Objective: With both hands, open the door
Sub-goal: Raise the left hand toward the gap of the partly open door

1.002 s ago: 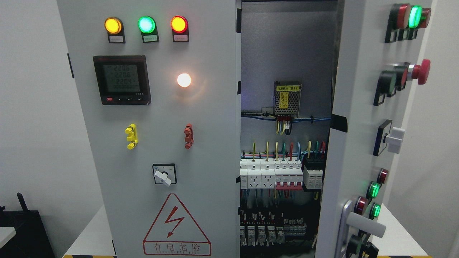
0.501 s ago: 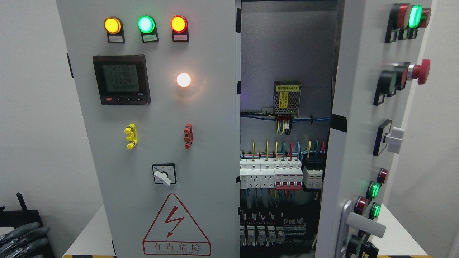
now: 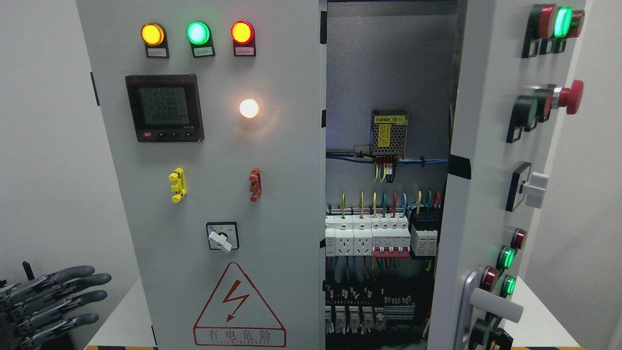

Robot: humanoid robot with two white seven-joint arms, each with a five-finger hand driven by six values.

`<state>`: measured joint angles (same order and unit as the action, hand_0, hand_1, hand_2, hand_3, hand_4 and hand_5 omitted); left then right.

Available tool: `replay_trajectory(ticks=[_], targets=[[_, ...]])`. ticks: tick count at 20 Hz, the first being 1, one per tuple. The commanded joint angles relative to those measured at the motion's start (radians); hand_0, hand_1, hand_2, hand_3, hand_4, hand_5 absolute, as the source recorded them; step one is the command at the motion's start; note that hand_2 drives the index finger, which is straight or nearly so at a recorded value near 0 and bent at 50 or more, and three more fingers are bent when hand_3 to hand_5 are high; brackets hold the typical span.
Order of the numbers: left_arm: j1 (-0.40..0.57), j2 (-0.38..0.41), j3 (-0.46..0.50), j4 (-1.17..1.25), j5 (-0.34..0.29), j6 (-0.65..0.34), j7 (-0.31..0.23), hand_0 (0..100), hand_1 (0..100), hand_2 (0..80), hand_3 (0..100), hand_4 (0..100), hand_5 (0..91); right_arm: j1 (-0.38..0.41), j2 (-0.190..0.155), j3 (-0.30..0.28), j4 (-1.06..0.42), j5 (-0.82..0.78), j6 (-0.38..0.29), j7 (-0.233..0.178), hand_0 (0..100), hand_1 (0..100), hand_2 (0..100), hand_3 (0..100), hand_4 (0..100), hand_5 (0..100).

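A grey electrical cabinet fills the head view. Its left door (image 3: 204, 194) is closed flat and carries three lamps, a meter (image 3: 164, 108), yellow and red clips and a rotary switch (image 3: 221, 237). The right door (image 3: 491, 184) stands swung open toward me, showing its edge, buttons and a white lever handle (image 3: 493, 302) at the bottom. Between the doors I see wiring and breakers (image 3: 384, 238). My left hand (image 3: 53, 299) shows at the lower left, dark grey fingers (image 3: 80, 282) stretched out and holding nothing, well left of the left door. My right hand is out of view.
The cabinet stands on a white tabletop (image 3: 124, 316) with yellow-black tape along its front edge. A red mushroom stop button (image 3: 572, 97) and a white knob (image 3: 533, 189) stick out from the open door. White walls flank both sides.
My left hand has risen into view at the lower left, fingers now extended toward the cabinet. Doors have not moved.
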<state>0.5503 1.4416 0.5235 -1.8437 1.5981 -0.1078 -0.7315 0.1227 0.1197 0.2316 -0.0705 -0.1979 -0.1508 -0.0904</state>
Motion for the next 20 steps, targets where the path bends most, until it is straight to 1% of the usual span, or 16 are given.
replay_trajectory(ticks=[1, 3, 4, 7, 12, 14, 15, 16, 17, 19, 20], targets=[[-0.009, 0.109, 0.013, -0.023, 0.025, 0.0, -0.003, 0, 0, 0.0, 0, 3, 0.0, 0.0, 0.0, 0.0, 0.0, 0.0, -0.001, 0.0, 0, 0, 0, 0, 0, 0], [-0.032, 0.109, -0.006, -0.025, 0.026, 0.0, -0.003, 0, 0, 0.0, 0, 3, 0.0, 0.0, 0.0, 0.0, 0.0, 0.0, -0.001, 0.0, 0, 0, 0, 0, 0, 0], [-0.068, 0.109, -0.048, -0.026, 0.026, 0.0, -0.003, 0, 0, 0.0, 0, 3, 0.0, 0.0, 0.0, 0.0, 0.0, 0.0, 0.001, 0.0, 0, 0, 0, 0, 0, 0], [-0.229, 0.109, -0.216, -0.026, 0.026, 0.0, -0.003, 0, 0, 0.0, 0, 3, 0.0, 0.0, 0.0, 0.0, 0.0, 0.0, -0.001, 0.0, 0, 0, 0, 0, 0, 0], [-0.469, 0.099, -0.469, -0.023, 0.025, 0.0, 0.0, 0, 0, 0.0, 0, 3, 0.0, 0.0, 0.0, 0.0, 0.0, 0.0, 0.001, 0.0, 0, 0, 0, 0, 0, 0], [-0.506, 0.088, -0.516, -0.019, 0.023, 0.013, 0.0, 0, 0, 0.0, 0, 3, 0.0, 0.0, 0.0, 0.0, 0.0, 0.0, 0.001, 0.0, 0, 0, 0, 0, 0, 0], [-0.527, 0.082, -0.529, -0.017, 0.023, 0.031, 0.0, 0, 0, 0.0, 0, 3, 0.0, 0.0, 0.0, 0.0, 0.0, 0.0, 0.001, 0.0, 0, 0, 0, 0, 0, 0], [-0.568, 0.071, -0.558, -0.015, 0.023, 0.06, 0.0, 0, 0, 0.0, 0, 3, 0.0, 0.0, 0.0, 0.0, 0.0, 0.0, 0.001, 0.0, 0, 0, 0, 0, 0, 0], [-0.632, 0.042, -0.601, -0.012, 0.016, 0.1, 0.001, 0, 0, 0.0, 0, 3, 0.0, 0.0, 0.0, 0.0, 0.0, 0.0, 0.001, 0.0, 0, 0, 0, 0, 0, 0], [-0.78, -0.042, -0.687, 0.012, -0.026, 0.193, 0.003, 0, 0, 0.0, 0, 3, 0.0, 0.0, 0.0, 0.0, 0.0, 0.0, 0.001, 0.0, 0, 0, 0, 0, 0, 0], [-0.849, -0.077, -0.738, 0.027, -0.064, 0.239, 0.001, 0, 0, 0.0, 0, 3, 0.0, 0.0, 0.0, 0.0, 0.0, 0.0, -0.001, 0.0, 0, 0, 0, 0, 0, 0]])
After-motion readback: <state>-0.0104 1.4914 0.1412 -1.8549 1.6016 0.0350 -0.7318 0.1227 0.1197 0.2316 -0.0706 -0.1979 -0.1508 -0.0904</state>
